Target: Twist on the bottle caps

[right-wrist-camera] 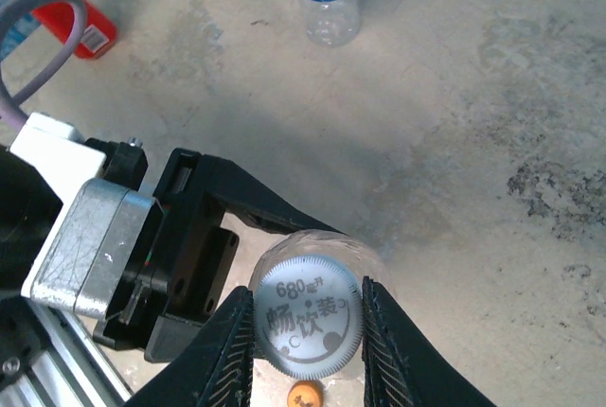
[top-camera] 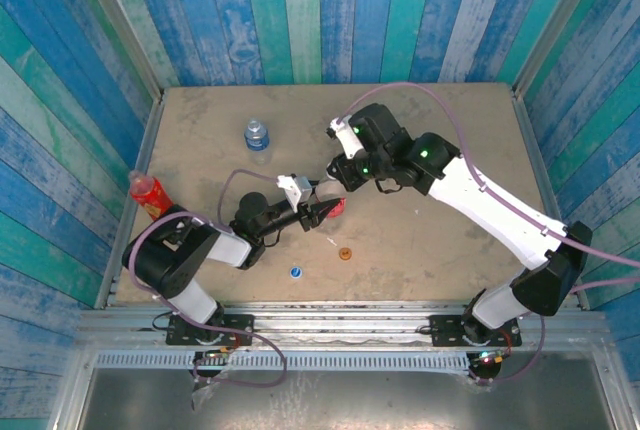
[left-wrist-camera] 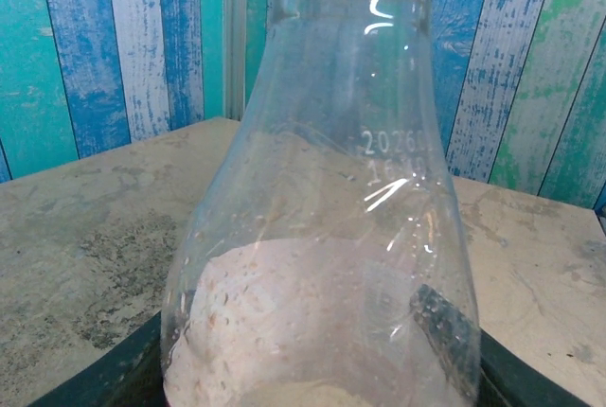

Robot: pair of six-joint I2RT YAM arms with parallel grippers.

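Note:
A clear bottle (left-wrist-camera: 322,237) with a red label (top-camera: 337,208) stands upright mid-table, with my left gripper (top-camera: 322,212) shut on its body; dark fingers (left-wrist-camera: 114,374) show at both lower sides of it. The white cap (right-wrist-camera: 308,317) sits on the bottle's mouth, and my right gripper (right-wrist-camera: 308,331) is shut on it from above, ribbed pads (right-wrist-camera: 234,350) pressing both sides. The orange cap (top-camera: 346,253) and the blue cap (top-camera: 296,271) lie loose on the table nearer the front. The blue-label bottle (top-camera: 257,135) stands at the back left, the red bottle (top-camera: 148,193) by the left wall.
A thin white scrap (top-camera: 330,240) lies just in front of the held bottle. The orange cap (right-wrist-camera: 305,394) sits on the table well in front of the right fingers. Blue and green plank walls (top-camera: 320,10) enclose the table on three sides. The left gripper body (right-wrist-camera: 180,256) is close beside the right fingers.

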